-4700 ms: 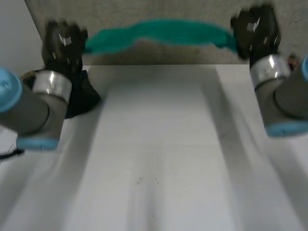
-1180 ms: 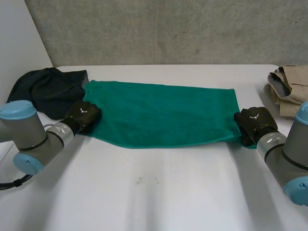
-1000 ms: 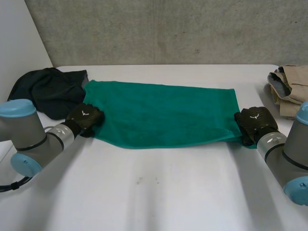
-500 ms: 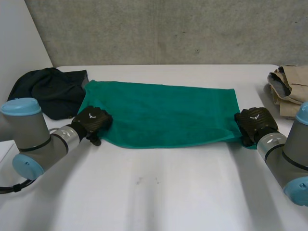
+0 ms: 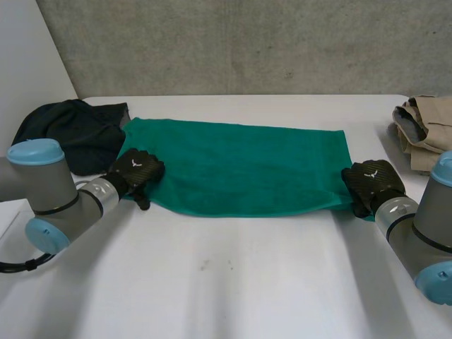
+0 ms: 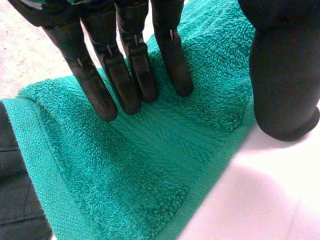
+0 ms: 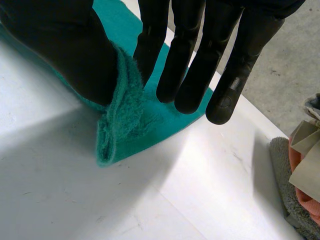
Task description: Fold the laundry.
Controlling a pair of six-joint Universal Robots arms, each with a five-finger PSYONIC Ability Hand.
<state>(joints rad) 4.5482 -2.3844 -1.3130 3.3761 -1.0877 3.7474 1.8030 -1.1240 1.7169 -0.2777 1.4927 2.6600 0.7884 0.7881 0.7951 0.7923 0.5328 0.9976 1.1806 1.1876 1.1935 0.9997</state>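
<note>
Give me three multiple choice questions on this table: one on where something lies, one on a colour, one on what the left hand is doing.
1. Against the towel, the dark garment lies: A on its middle; B beside its end by the left hand; C under it.
2. The towel is: A green; B red; C white.
3. The left hand's fingers are: A curled round the towel; B gripping the dark garment; C straight, resting on the towel.
Answers: 1 B, dark cloth borders that end. 2 A, green in every view. 3 C, the left wrist view shows them straight on it.
</note>
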